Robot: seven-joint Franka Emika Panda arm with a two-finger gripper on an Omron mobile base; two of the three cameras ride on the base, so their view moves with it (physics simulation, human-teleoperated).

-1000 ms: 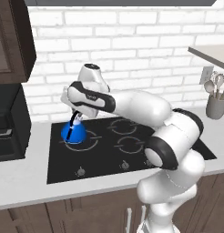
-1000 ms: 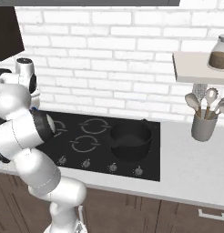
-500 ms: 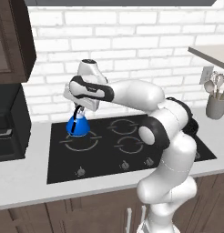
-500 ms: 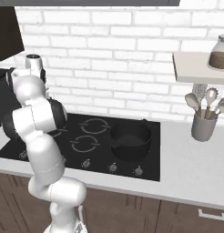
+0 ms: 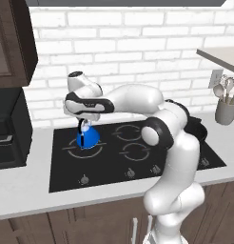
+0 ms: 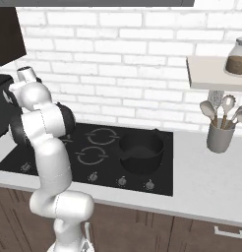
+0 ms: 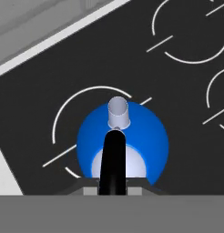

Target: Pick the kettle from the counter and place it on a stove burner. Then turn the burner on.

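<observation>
**Blue kettle over the left burner ring, gripper on its handle**

A white brick wall backs a pale worktop (image 5: 24, 190) with dark wooden cabinet fronts below, and a black glass cooktop (image 5: 114, 164) is set into it. In the left base view the white arm reaches across to the cooktop's 9 o'clock side, where the gripper (image 5: 82, 125) points down at the kettle (image 5: 87, 138). The kettle's black arched handle rises into the gripper, whose fingers look clamped on it, though the fingertips themselves are mostly hidden. The kettle is at the stove burner (image 5: 83, 147), the grey ring with side dashes; whether its base touches the glass cannot be told.

In the hand view the kettle (image 7: 145, 136) overlaps the stove burner (image 7: 63, 113) toward the ring's 5 o'clock edge, its pale spout pointing to 12 o'clock and the handle running down to 6 o'clock.

In the right base view a wide black pot (image 6: 140, 151) stands on the cooktop's right side, and a grey utensil holder (image 6: 220, 138) stands on the worktop at 3 o'clock, under a shelf (image 6: 211, 74) carrying a jar (image 6: 237, 58).
</observation>
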